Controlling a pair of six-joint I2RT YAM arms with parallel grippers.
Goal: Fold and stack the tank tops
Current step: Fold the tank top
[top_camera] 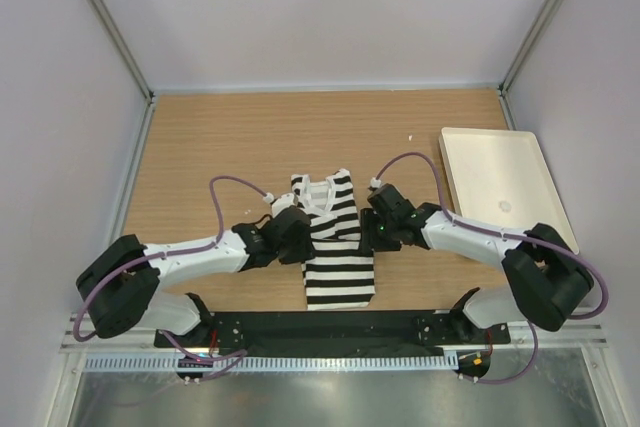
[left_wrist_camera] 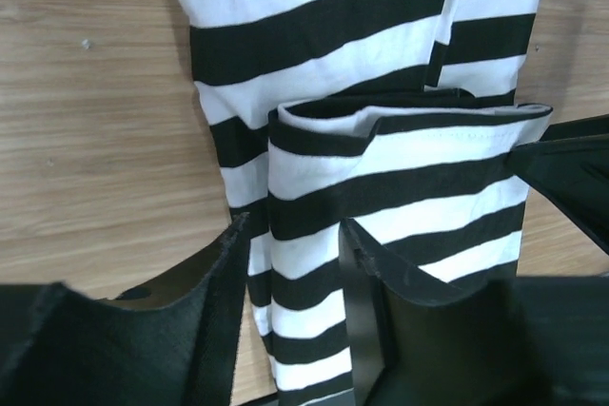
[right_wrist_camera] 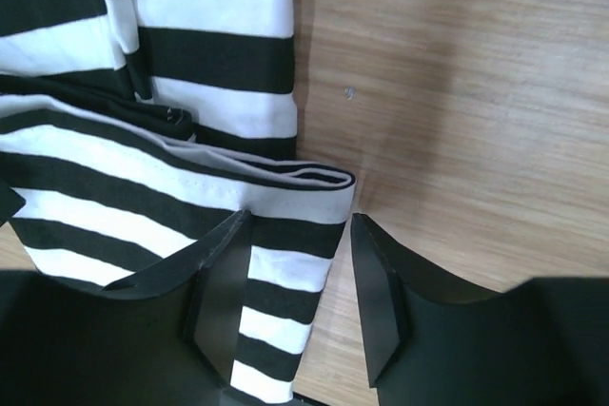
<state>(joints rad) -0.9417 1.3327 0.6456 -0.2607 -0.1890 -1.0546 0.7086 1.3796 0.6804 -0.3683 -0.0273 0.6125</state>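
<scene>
One black-and-white striped tank top [top_camera: 338, 265] lies on the wooden table, folded into a narrow strip, with its neck end pointing away from me. My left gripper [top_camera: 300, 237] is at its left edge and my right gripper [top_camera: 378, 232] is at its right edge. In the left wrist view the left gripper [left_wrist_camera: 290, 268] is open, its jaws apart with the edge of the folded-over layer [left_wrist_camera: 400, 178] between them. In the right wrist view the right gripper [right_wrist_camera: 300, 273] is open, straddling the corner of the fold [right_wrist_camera: 285, 206]. Only one tank top is in view.
A plain white rectangular tray [top_camera: 500, 187] stands at the right of the table, beyond the right arm. Grey walls enclose the table on three sides. A black rail [top_camera: 320, 327] runs along the near edge, just below the shirt's hem.
</scene>
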